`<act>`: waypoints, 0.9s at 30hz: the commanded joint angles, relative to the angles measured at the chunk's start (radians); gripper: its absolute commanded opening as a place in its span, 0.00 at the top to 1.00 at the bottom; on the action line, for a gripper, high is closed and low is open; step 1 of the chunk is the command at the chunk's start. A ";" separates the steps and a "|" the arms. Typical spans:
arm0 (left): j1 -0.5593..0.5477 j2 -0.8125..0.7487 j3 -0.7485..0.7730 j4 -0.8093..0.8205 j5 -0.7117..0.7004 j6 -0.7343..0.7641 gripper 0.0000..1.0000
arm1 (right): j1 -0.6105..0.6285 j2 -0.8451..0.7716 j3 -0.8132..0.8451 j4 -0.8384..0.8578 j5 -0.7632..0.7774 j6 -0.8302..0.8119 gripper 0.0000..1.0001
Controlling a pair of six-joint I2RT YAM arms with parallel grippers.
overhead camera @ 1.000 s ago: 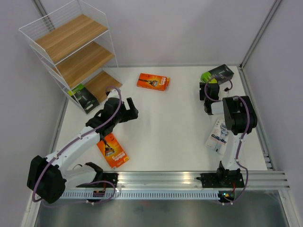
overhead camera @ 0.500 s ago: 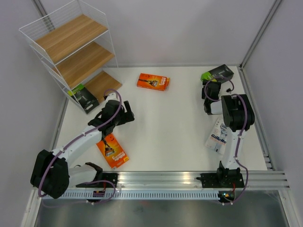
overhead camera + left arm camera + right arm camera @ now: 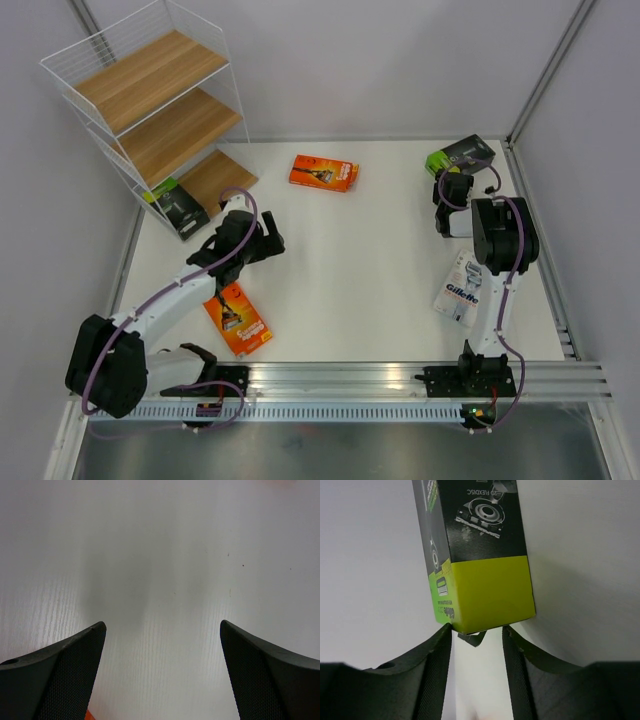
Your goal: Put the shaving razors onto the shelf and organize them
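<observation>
Nearest me, the near orange pack (image 3: 238, 320) lies flat on the table (image 3: 370, 260) with its far end tucked under the left arm, so I only see part of it. The Gillette pack (image 3: 460, 290) lies just beside the right arm, one edge hidden behind that arm. The left claw (image 3: 162, 624) hangs wide open over bare table, holding nothing; in its wrist view only a sliver of orange shows at the bottom edge. The right claw (image 3: 476, 630) is hard to read from above, since its own arm and cable cover it. Its wrist view shows the jaws partly apart, the black pack (image 3: 480, 555) lying just ahead of them, lime end toward me. That end is wider than the gap; one fingertip (image 3: 445, 632) seems to touch its corner, and only a small grey tab pokes between the fingers. Nothing is gripped. The far orange pack (image 3: 323, 172) lies alone mid-table. A second black pack (image 3: 175, 205) rests on the lowest board of the shelf (image 3: 150, 110), partly crossed by wire.
</observation>
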 commanded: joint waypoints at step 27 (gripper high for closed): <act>0.020 -0.012 -0.039 0.044 0.002 -0.010 0.00 | -0.005 0.047 0.171 -0.266 0.011 -0.054 0.99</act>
